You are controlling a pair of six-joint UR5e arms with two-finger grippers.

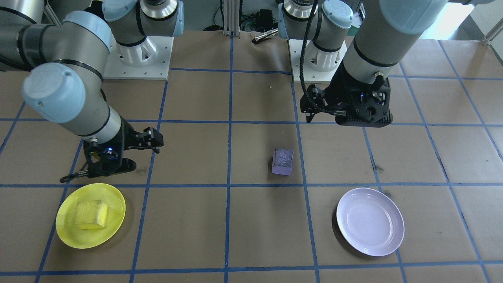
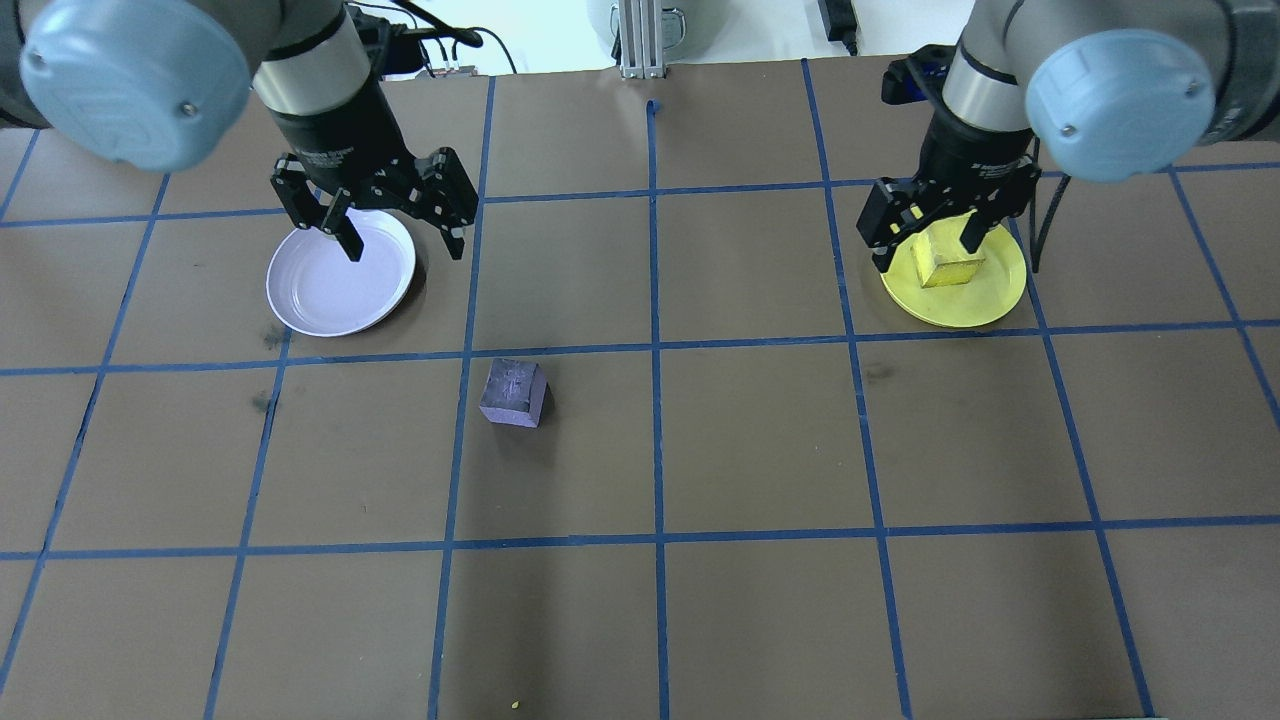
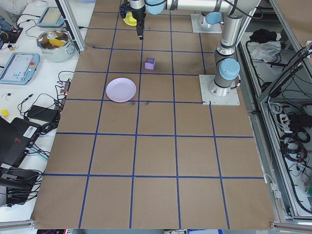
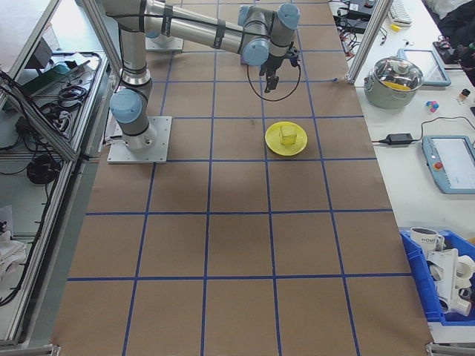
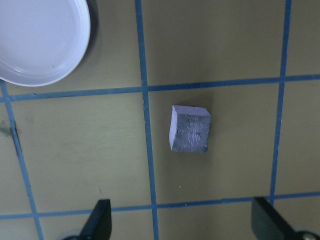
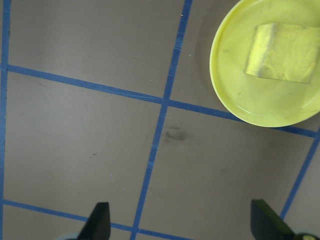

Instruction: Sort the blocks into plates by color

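Overhead exterior view: two plates, two blocks, two grippers. Yellow plate (image 2: 953, 300) at far right, carrying one yellow block (image 2: 951, 269). Lavender plate (image 2: 340, 272) at far left, bare. One purple block (image 2: 514, 392) on the brown paper, apart from both plates, nearer the lavender one. Left gripper (image 2: 400, 238) raised over bare paper near the purple block, fingers spread wide, holding nothing. Right gripper (image 2: 928, 247) raised over bare paper beside the yellow plate, fingers likewise parted, clear of the yellow block. Blue tape grid (image 2: 655, 348) across the paper.
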